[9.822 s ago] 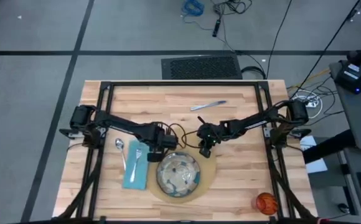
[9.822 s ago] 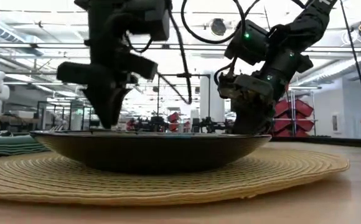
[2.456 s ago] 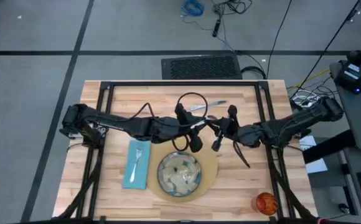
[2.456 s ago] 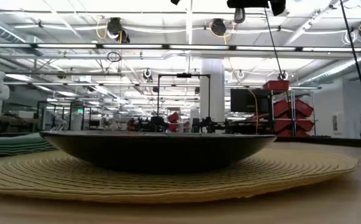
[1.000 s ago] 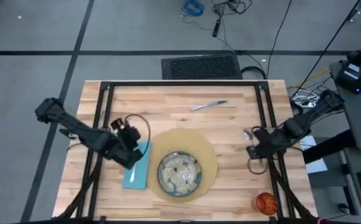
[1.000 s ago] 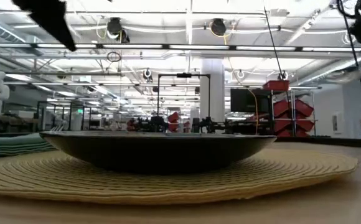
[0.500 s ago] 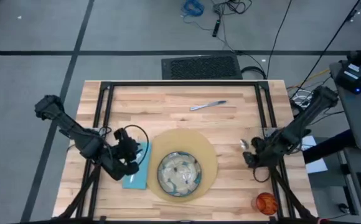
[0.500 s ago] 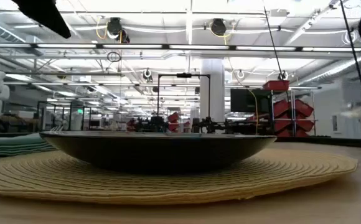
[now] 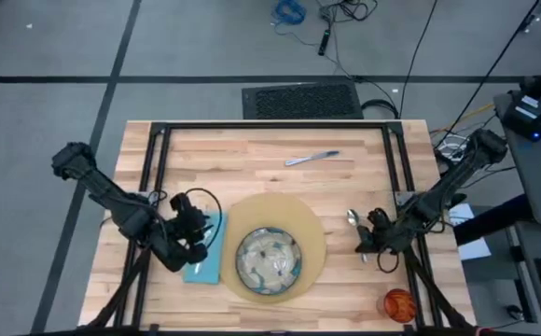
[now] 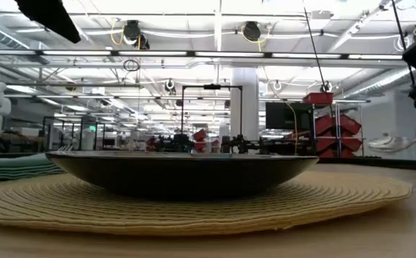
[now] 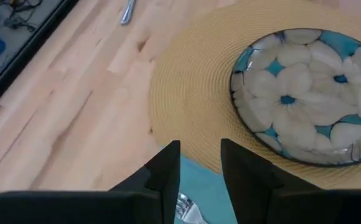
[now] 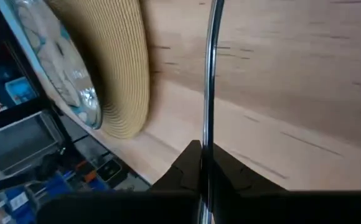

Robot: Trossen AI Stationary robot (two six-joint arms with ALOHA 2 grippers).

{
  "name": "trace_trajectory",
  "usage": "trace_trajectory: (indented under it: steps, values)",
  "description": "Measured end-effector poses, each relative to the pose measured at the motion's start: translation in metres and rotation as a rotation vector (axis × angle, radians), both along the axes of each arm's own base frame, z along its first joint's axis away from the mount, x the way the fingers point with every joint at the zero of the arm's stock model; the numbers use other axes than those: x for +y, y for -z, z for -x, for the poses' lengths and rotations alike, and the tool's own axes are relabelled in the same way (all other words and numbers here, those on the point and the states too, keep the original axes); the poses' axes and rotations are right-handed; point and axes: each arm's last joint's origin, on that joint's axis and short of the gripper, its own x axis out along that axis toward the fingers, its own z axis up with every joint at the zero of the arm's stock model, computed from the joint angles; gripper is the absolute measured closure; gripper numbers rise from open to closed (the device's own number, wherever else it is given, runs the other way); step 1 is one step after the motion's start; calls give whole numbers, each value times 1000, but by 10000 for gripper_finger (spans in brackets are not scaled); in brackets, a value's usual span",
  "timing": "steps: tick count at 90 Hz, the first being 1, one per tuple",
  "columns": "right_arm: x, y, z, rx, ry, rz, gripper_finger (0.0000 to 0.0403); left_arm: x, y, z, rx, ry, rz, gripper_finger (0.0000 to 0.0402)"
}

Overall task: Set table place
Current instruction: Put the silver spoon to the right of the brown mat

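My right pincer [image 9: 363, 239] was clenched on the thin silver metal spoon [image 9: 353, 219], holding it over bare wood just beside the right edge of the round tan woven placemat [image 9: 312, 233]. In the right wrist view the handle [image 12: 210, 74] ran straight out from between the shut fingers; the bowl end was cut off there. In the low view the spoon [image 10: 402, 142] hung clear of the light wooden butcher-block worktop [image 9: 252, 163], not yet set down.

My left pincer [image 11: 199, 168] was released, jaws apart, over the teal cloth napkin [image 9: 202, 269] left of the placemat. A bit of silver fork [image 11: 185, 206] showed between my fingers; the rest was hidden under the arm.

Handling, my read: spoon is light, stiff, polished, so it slips and can swivel in a narrow grip. Mid-handle hold seems best; lower it flat before letting go. Blue and white round ceramic dish [image 9: 269, 260] with the floral pattern is heavier and chippable; it sat centred on the placemat, leave it.

The silver knife [image 9: 312, 159] lay well apart, toward the far edge. The small orange cup [image 9: 399, 304] stood at the near right corner.

Hard to tell: how the bowl was turned, and how square the fork lay on the napkin.
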Motion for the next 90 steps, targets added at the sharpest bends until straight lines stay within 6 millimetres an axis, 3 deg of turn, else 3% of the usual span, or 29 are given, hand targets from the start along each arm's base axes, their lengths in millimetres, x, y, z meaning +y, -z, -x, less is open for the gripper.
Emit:
trace_trajectory:
  steps: [72, 90]
  values:
    - [8, 23, -18, 121, 15, 5, 403, -1, -1, -2, -19, 3, -1, 301]
    - [9, 27, -18, 141, 12, 20, 382, -1, -1, -2, -14, 14, -10, 301]
